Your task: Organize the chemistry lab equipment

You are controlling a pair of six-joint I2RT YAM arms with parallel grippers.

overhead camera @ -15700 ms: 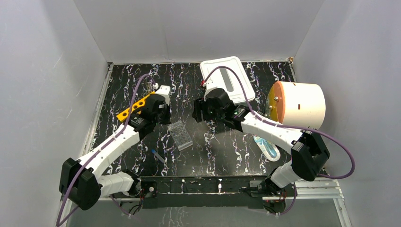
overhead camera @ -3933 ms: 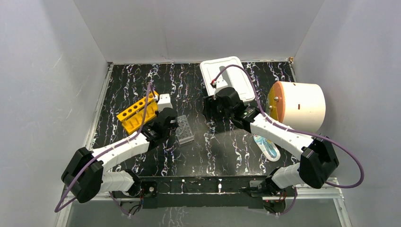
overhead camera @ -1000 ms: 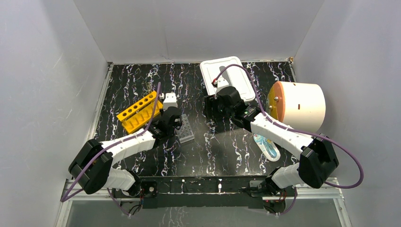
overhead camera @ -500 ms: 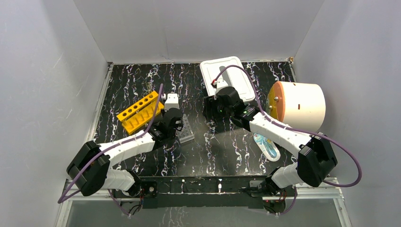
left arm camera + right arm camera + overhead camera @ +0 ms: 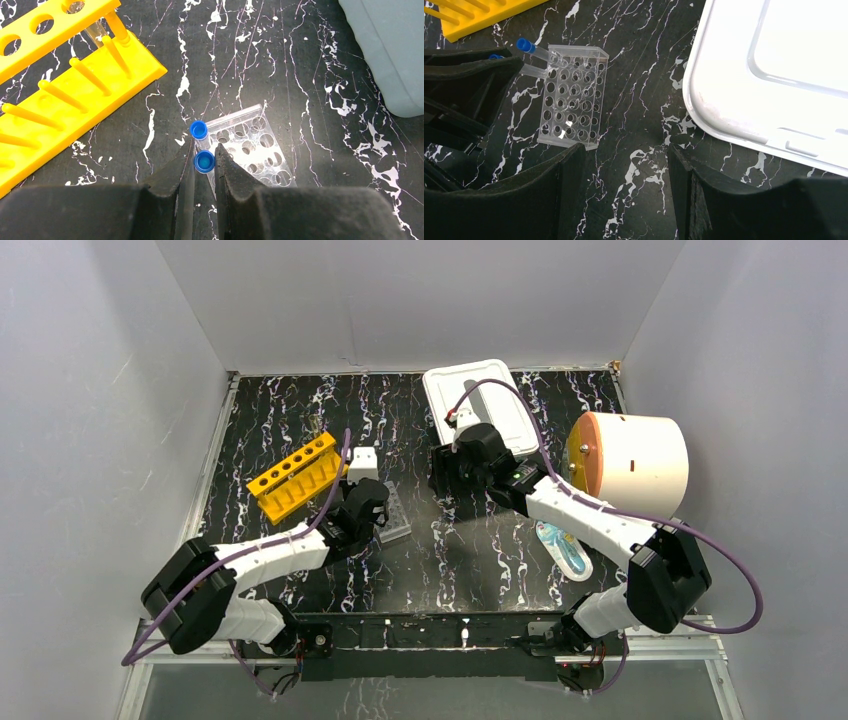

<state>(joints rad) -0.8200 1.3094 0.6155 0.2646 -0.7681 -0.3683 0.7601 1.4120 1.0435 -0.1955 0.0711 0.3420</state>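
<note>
Black tabletop veined in white [image 5: 470, 570] carries the lab equipment, with both arm bases bolted at its near edge. Nearest the bases, left of centre, the left gripper [image 5: 204, 156] has its jaws drawn almost together on the cap end of a blue-capped clear plastic tube [image 5: 204, 162]. The tube leans with its lower end at the edge of a clear plastic well plate [image 5: 252, 150] lying flat just right of the fingers. A second blue-capped tube [image 5: 199, 130] leans beside the first, its tip in a corner well and no finger on it. The step in hand appears to be seating tubes in the plate's wells. The next move probably calls for settling the held tube into its well, then parting the jaws and lifting clear without dragging the tube, nudging its neighbour or shifting the light plate. Left of the plate and slightly farther, apart from it, stands the yellow-orange holed test-tube rack [image 5: 60, 90]. To the right of the plate a clear packet with blue contents [image 5: 562, 548] lies on the near right of the surface. Farther in, the right gripper [image 5: 624, 165] hangs above bare tabletop with its jaws wide apart and nothing between them. Beyond it, a white rounded-corner tray [image 5: 774, 60] rests against the far edge, and a white drum with an orange face [image 5: 630, 462] sits at the right edge. Plain grey walls [image 5: 420, 300] close the table in on the left, far and right sides.
</note>
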